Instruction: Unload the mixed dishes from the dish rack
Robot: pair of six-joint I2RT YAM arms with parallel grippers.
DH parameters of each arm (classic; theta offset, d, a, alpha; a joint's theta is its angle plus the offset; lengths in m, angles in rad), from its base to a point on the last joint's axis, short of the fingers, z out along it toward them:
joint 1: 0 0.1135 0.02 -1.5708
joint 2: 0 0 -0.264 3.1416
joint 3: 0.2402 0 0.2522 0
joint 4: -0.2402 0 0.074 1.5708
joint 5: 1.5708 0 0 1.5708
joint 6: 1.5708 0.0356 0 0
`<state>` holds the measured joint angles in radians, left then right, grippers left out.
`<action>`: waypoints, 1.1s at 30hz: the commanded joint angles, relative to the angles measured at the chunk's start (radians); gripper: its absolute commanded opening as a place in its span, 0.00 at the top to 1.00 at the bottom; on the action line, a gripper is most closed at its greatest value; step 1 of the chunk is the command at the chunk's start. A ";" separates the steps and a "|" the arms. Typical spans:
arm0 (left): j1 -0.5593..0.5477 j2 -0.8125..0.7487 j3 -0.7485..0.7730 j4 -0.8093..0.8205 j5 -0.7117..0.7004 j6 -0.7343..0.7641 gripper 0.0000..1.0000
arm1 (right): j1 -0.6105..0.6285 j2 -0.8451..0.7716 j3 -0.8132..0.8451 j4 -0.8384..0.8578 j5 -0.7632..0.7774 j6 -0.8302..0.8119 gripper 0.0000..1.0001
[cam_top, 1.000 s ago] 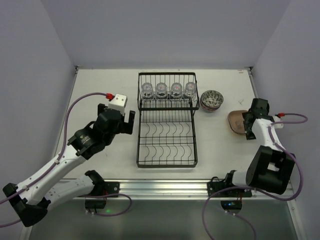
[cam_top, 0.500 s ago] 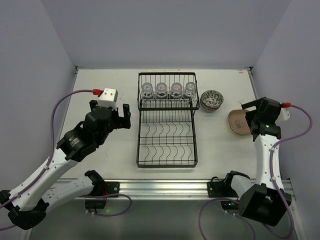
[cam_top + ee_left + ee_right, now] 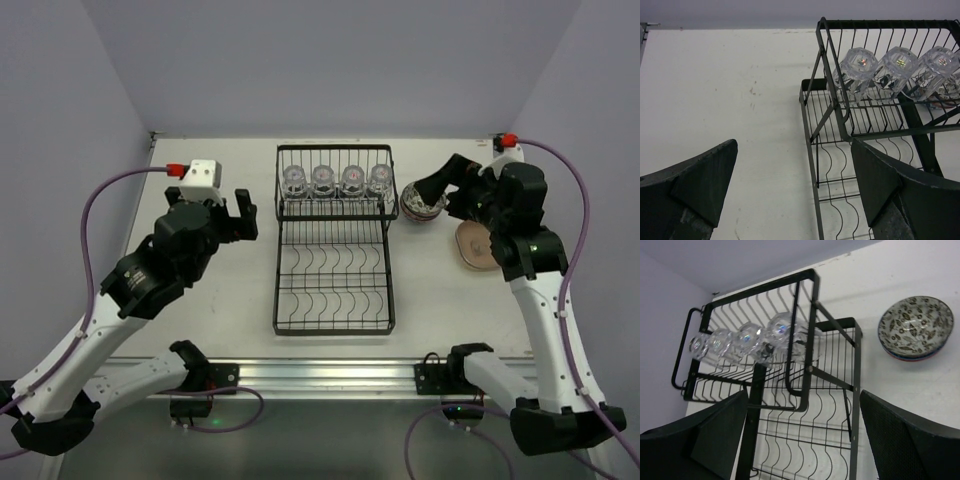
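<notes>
The black wire dish rack [image 3: 333,262] stands mid-table, and its lower tray holds nothing. Several clear glass cups [image 3: 337,180] lie in a row on its raised shelf, also seen in the left wrist view as cups [image 3: 896,65] and in the right wrist view as cups [image 3: 747,340]. Patterned bowls [image 3: 423,200] sit stacked on the table right of the rack, the stack of bowls [image 3: 916,326] showing a grey-patterned one on top. A tan plate [image 3: 474,246] lies further right, partly hidden by my right arm. My left gripper [image 3: 244,214] is open just left of the rack. My right gripper [image 3: 447,190] hangs open above the bowls, facing the rack.
The table's back edge and walls lie close behind the rack. The left half of the white table [image 3: 190,170] is bare around my left arm. The arm bases and a metal rail [image 3: 320,372] run along the near edge.
My right gripper has lifted off the tan plate, stayed open, and swung left and up toward the bowls and rack. My left gripper has risen at the rack's left side, staying open.
</notes>
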<state>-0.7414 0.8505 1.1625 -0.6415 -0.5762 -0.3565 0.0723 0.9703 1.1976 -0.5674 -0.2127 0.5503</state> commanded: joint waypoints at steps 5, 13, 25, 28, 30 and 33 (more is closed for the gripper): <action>0.004 0.119 0.158 0.065 0.167 0.141 0.00 | 0.152 0.005 0.080 -0.132 0.018 -0.173 0.06; 0.067 0.393 0.434 0.152 0.493 0.490 0.00 | 0.153 -0.208 -0.153 -0.052 -0.131 -0.125 0.06; 0.258 0.835 1.026 -0.412 0.964 0.816 0.00 | 0.153 -0.389 -0.262 -0.137 -0.152 -0.124 0.06; 0.269 0.829 0.981 -0.438 0.977 0.867 0.00 | 0.153 -0.393 -0.247 -0.173 -0.146 -0.142 0.06; 0.270 0.845 0.962 -0.455 0.978 0.879 0.01 | 0.153 -0.400 -0.248 -0.167 -0.160 -0.138 0.06; 0.270 0.861 0.913 -0.446 0.960 0.883 0.01 | 0.153 -0.389 -0.245 -0.160 -0.186 -0.138 0.06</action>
<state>-0.4767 1.6958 2.1090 -0.9676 0.3450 0.3866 0.2226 0.5797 0.9325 -0.7250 -0.3500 0.4255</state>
